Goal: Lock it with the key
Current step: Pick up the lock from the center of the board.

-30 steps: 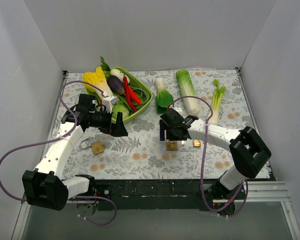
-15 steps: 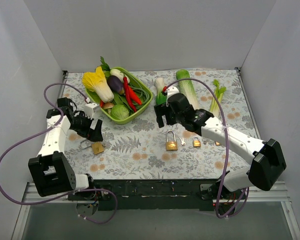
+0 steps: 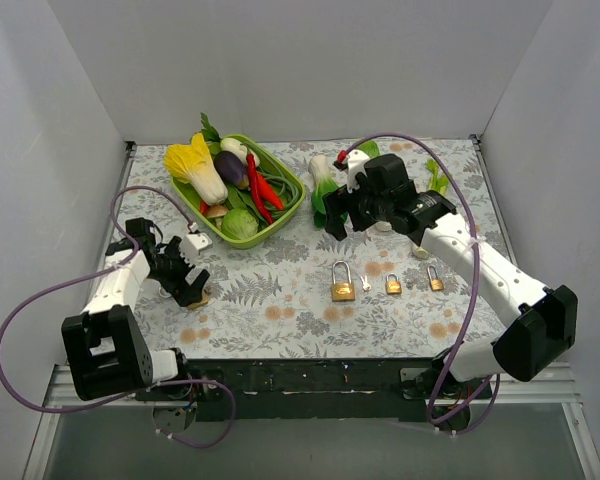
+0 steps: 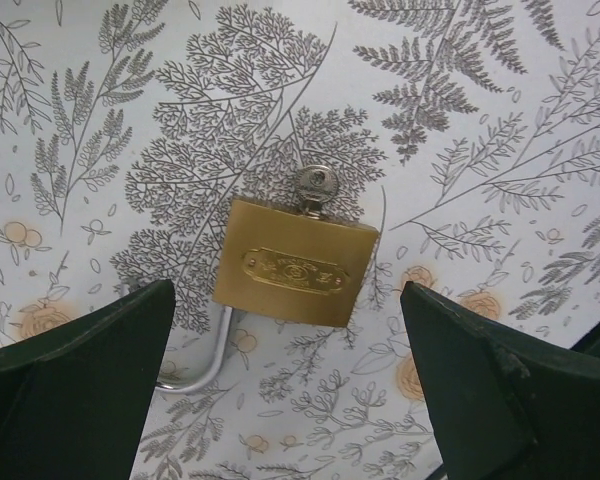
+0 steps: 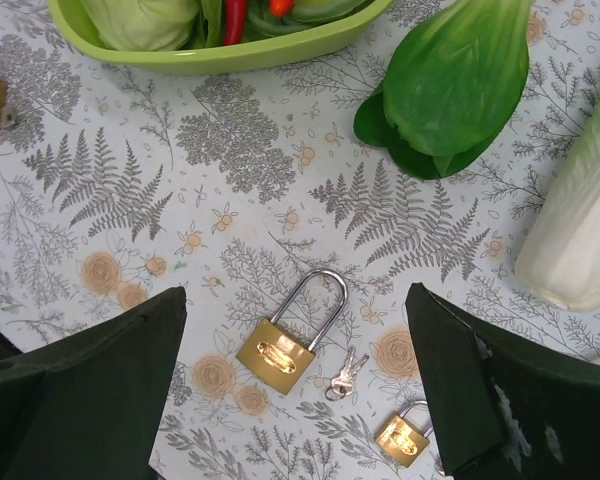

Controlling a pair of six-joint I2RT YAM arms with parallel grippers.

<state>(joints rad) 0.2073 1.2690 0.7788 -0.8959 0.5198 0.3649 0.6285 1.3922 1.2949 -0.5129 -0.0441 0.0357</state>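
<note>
Brass padlocks [image 3: 343, 283] lie in a row on the fern-print mat [image 3: 270, 305], the right gripper [image 3: 345, 220] hovering behind them. At the left wrist, the left gripper [image 4: 290, 390] gapes wide around a keyed padlock [image 4: 295, 262]. At the right wrist, fingers [image 5: 80, 380] spread apart above a loose key [image 5: 342, 375].

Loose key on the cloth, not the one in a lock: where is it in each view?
Top external: loose key centre, right of the large padlock.
Left wrist: not in it.
Right wrist: low centre.
Landmark: that padlock, just left of it in both.
</note>
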